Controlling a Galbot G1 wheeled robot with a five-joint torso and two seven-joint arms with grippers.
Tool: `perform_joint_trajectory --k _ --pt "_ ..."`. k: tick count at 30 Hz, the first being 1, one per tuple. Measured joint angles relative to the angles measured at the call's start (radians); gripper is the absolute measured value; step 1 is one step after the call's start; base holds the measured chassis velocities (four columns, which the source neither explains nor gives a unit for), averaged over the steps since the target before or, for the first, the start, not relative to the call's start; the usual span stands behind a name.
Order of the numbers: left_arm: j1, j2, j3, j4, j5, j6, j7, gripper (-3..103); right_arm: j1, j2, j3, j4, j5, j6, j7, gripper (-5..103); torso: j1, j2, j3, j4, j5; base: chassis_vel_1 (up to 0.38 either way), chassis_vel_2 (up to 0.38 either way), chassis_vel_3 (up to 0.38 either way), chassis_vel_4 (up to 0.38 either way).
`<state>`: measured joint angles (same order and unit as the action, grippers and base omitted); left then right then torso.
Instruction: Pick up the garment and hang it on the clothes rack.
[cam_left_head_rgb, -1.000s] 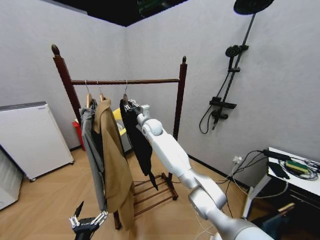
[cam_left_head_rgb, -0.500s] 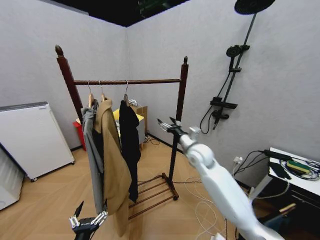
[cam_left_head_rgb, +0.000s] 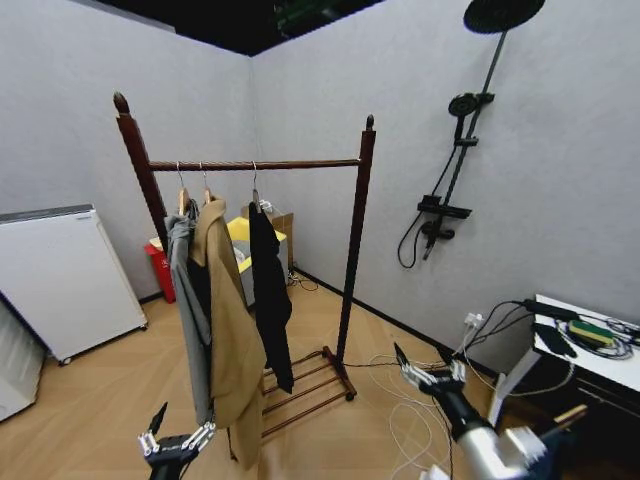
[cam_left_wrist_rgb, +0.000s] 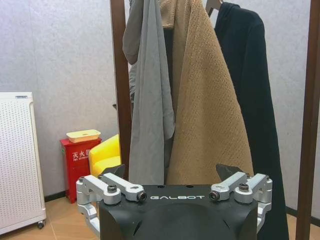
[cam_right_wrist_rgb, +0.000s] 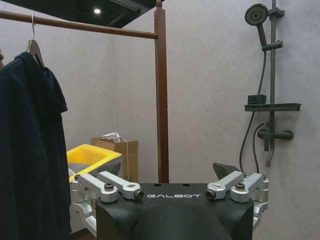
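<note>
The right gripper (cam_left_head_rgb: 432, 374) has dropped low and away from the rack (cam_left_head_rgb: 255, 164), fingers spread and empty. The garment (cam_left_head_rgb: 269, 290) hangs on its rail beside the tan coat (cam_left_head_rgb: 228, 330); the hanging looks done. The left gripper (cam_left_head_rgb: 176, 443) waits low, open.

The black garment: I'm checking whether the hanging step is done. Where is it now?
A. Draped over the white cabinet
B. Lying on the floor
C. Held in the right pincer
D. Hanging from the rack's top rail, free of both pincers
D: the black garment hangs by its hook from the clothes rack rail, while the right pincer sits low, open and apart from it.
</note>
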<state>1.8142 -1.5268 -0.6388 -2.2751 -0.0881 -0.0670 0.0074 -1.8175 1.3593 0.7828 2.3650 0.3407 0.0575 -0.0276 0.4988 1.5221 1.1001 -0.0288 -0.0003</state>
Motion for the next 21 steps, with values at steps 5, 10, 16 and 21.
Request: perform_joint_trajectory --k 5,10,16,21 --pt "0.000 0.000 0.000 0.000 0.000 0.000 0.000 100 -0.047 0.044 -0.031 0.012 -0.084 0.052 0.010 99 0.000 0.000 0.000 0.0004 0.0002 0.000 0.000 0.000 0.000" --pt "0.000 0.000 0.000 0.000 0.000 0.000 0.000 100 -0.043 0.044 -0.034 0.012 -0.084 0.052 0.011 99 0.000 0.000 0.000 0.0003 0.0002 0.000 0.000 0.000 0.000" --pt "0.000 0.000 0.000 0.000 0.000 0.000 0.000 100 -0.037 0.043 -0.036 0.009 -0.082 0.050 0.012 99 0.000 0.000 0.000 0.0004 0.0002 0.000 0.000 0.000 0.000" --pt "0.000 0.000 0.000 0.000 0.000 0.000 0.000 100 -0.034 0.042 -0.037 0.007 -0.081 0.048 0.012 99 0.000 0.000 0.000 0.0002 0.0003 0.000 0.000 0.000 0.000"
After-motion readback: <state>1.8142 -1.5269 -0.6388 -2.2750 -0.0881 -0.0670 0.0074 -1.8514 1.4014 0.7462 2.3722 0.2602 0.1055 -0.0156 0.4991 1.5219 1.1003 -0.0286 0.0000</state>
